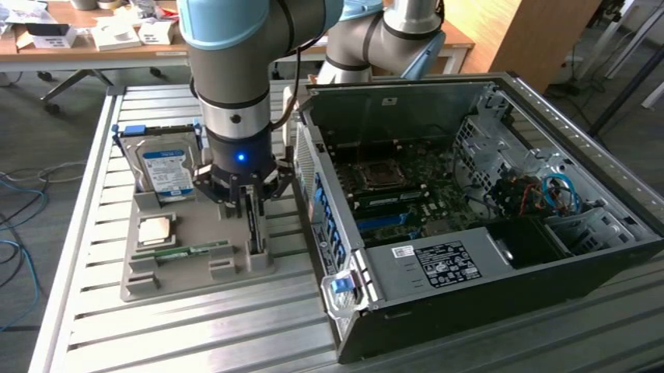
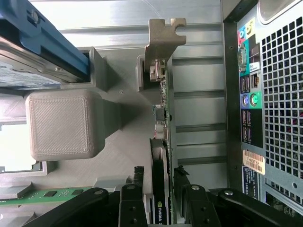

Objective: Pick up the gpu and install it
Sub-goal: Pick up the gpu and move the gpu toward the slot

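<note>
We see the hand [image 1: 252,203] low over the gpu [image 2: 161,118], which stands on edge in the grey holder [image 1: 186,273] on the worktop [image 1: 207,330], its fingers [image 2: 138,182] apart, straddling the card without clamping it.

There is one gpu [image 1: 255,233], one hard drive [image 1: 166,167], one memory stick [image 1: 192,251], one processor chip [image 1: 155,229] and one computer case [image 1: 436,326].

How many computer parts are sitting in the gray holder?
4: hard drive standing at the far end, square chip and green memory stick nearer, gpu standing under the gripper. The arm may hide more.
</note>
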Controlling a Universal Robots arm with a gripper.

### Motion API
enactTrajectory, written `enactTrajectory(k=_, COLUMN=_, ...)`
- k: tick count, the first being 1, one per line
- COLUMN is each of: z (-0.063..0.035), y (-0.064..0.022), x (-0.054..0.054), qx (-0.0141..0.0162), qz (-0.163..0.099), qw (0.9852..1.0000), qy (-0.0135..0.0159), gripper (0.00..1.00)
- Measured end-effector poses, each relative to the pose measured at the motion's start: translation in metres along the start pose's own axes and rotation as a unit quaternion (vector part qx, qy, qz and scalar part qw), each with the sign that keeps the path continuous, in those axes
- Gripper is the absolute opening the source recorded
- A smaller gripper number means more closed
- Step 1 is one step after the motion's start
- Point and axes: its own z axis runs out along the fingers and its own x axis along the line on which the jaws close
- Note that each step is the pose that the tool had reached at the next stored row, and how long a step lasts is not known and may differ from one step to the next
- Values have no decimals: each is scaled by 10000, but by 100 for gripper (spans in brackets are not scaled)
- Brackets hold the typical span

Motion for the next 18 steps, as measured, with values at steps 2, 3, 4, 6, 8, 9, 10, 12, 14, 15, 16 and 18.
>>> enactTrajectory(k=2, z=0, y=0, x=0, qx=0, qz=0, qw=10000, qy=0, gripper=39)
enactTrajectory(k=3, z=0, y=0, x=0, qx=0, qz=0, qw=10000, qy=0, gripper=39)
enactTrajectory(k=4, z=0, y=0, x=0, qx=0, qz=0, qw=10000, qy=0, gripper=39)
enactTrajectory(k=6, z=0, y=0, x=0, qx=0, qz=0, qw=10000, qy=0, gripper=39)
enactTrajectory(k=8, z=0, y=0, x=-1, qx=0, qz=0, qw=10000, qy=0, gripper=39)
enactTrajectory(k=9, z=0, y=0, x=-3, qx=0, qz=0, qw=10000, qy=0, gripper=39)
enactTrajectory(k=10, z=0, y=-1, x=-5, qx=0, qz=-1, qw=10000, qy=0, gripper=39)
enactTrajectory(k=12, z=0, y=-1, x=-5, qx=0, qz=0, qw=10000, qy=0, gripper=39)
enactTrajectory(k=14, z=0, y=-2, x=-10, qx=0, qz=-1, qw=10000, qy=0, gripper=39)
enactTrajectory(k=15, z=0, y=-2, x=-10, qx=0, qz=0, qw=10000, qy=0, gripper=39)
enactTrajectory(k=16, z=0, y=-5, x=-11, qx=0, qz=0, qw=10000, qy=0, gripper=39)
enactTrajectory(k=18, z=0, y=-7, x=-11, qx=0, qz=0, qw=10000, qy=0, gripper=39)
